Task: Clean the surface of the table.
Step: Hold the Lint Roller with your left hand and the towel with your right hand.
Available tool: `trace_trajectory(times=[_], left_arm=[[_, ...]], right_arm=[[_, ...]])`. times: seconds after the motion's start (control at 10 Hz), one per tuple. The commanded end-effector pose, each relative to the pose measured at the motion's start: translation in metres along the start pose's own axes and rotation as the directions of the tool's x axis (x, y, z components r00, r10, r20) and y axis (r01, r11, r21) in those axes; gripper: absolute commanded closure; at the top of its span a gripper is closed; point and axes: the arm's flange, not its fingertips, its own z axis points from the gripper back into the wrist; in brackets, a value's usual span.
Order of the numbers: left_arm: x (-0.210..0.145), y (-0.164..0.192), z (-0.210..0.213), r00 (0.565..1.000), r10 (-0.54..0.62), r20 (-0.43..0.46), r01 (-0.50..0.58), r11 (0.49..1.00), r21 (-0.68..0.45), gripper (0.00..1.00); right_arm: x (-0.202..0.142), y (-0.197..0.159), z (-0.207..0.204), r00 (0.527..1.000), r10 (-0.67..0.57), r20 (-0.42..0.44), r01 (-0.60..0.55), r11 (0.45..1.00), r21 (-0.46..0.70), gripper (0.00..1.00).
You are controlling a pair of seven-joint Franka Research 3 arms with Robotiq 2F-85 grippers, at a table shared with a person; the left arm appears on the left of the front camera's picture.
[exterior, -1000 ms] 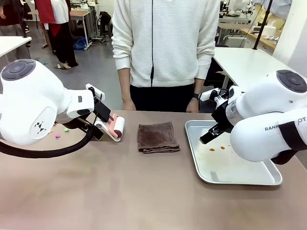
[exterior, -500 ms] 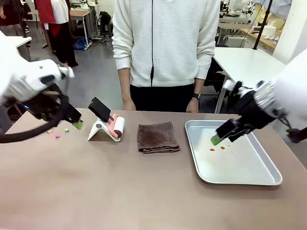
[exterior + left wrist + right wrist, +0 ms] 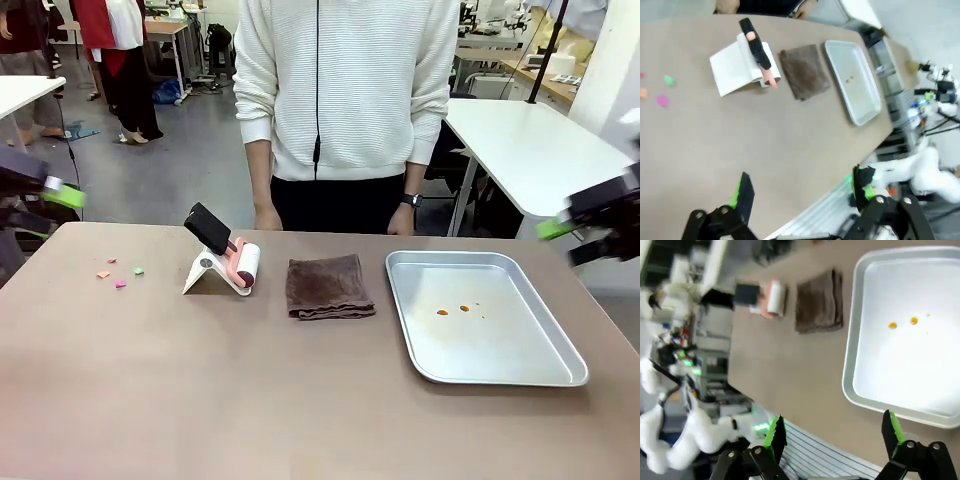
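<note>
Workshop floor, grey, with white-topped tables (image 3: 530,140) behind. A person (image 3: 345,90) in a white ribbed sweater stands at the far edge, both hands down by the rim.

Table (image 3: 250,400): wide rectangle running across the front view from side to side. Smooth matte top, taupe-brown and even in tone, with no gloss.

On it, left to right:
- Four small paper scraps (image 3: 120,284) near the far left: two pink, one green, one pale orange. They lie flat, loose and close together.
- Lint roller (image 3: 240,262): black handle, pink neck and white cylinder, propped at a tilt on a white folded stand (image 3: 203,274).
- Cloth (image 3: 329,287): dark brown, nappy like towelling, folded into a rough square. It lies between the roller and the tray, touching neither.
- Tray (image 3: 500,345): shiny steel, rectangular, with rounded corners and a raised rim. Two small orange spots (image 3: 441,312) and a few specks sit on its floor just left of the middle.

Left gripper (image 3: 802,185): jaws spread wide with nothing between them. In the left wrist view it hangs high above the near table edge. In the front view it sits at the far left border, blurred, with a green pad showing.

Right gripper (image 3: 833,425): jaws likewise wide apart and empty. In the right wrist view it is above the table just off the tray's rim. In the front view it sits at the right border, blurred, beyond the table's side.
</note>
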Motion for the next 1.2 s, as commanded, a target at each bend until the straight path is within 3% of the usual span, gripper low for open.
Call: trace_trajectory(times=[0.0,0.4,0.7,0.8,1.1], left_arm=[[-0.035,0.041,0.036,0.994,0.061,0.087,-0.051,0.993,-0.111,0.0],[-0.064,0.061,0.036,0.946,0.233,0.224,-0.175,0.952,-0.25,0.0],[-0.073,0.074,0.008,0.885,0.381,0.269,-0.32,0.916,-0.242,0.0],[-0.031,0.082,0.066,0.92,0.315,0.234,-0.253,0.932,-0.26,0.0],[-0.031,0.082,0.066,0.92,0.315,0.234,-0.253,0.932,-0.26,0.0]], right_arm=[[-0.073,-0.056,0.022,0.976,-0.163,0.141,0.144,0.98,0.138,0.0],[-0.088,-0.163,0.063,0.858,-0.466,0.217,0.368,0.851,0.375,0.0],[-0.101,-0.201,0.066,0.79,-0.555,0.26,0.42,0.799,0.43,0.0],[-0.075,-0.203,0.107,0.807,-0.546,0.227,0.44,0.811,0.386,0.0],[-0.075,-0.203,0.107,0.807,-0.546,0.227,0.44,0.811,0.386,0.0]])
